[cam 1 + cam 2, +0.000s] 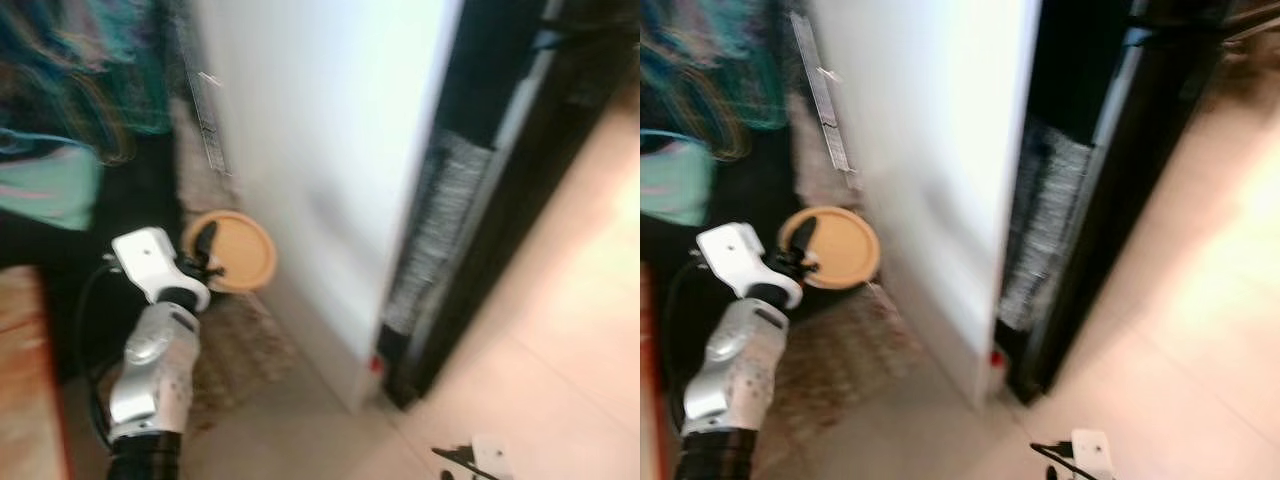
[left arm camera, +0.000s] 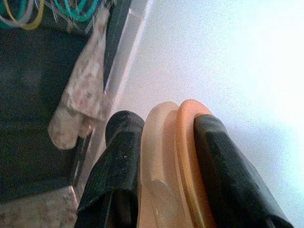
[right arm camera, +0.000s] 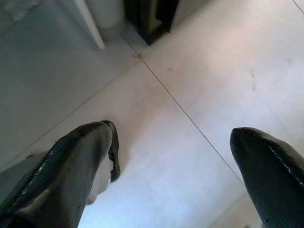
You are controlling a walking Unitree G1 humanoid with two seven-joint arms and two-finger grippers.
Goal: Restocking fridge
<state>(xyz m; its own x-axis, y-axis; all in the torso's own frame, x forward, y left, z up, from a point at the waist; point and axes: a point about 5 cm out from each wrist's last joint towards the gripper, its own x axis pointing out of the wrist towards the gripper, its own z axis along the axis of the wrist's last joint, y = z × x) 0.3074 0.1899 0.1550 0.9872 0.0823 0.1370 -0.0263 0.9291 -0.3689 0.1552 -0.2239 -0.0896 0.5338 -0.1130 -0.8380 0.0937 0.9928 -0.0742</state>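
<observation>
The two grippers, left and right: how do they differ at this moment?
The left gripper is shut on a round orange lid, one finger on each face, while the right gripper is open and holds nothing. The left is raised beside the white fridge wall; the right hangs low over the pale tiled floor. Both have two long black fingers.

1. The left arm is raised forward, its wrist bent; the left hand has both black fingers clamped on a round orange container.
2. The right hand hangs low over the floor, fingers spread wide apart, gripping nothing.
</observation>
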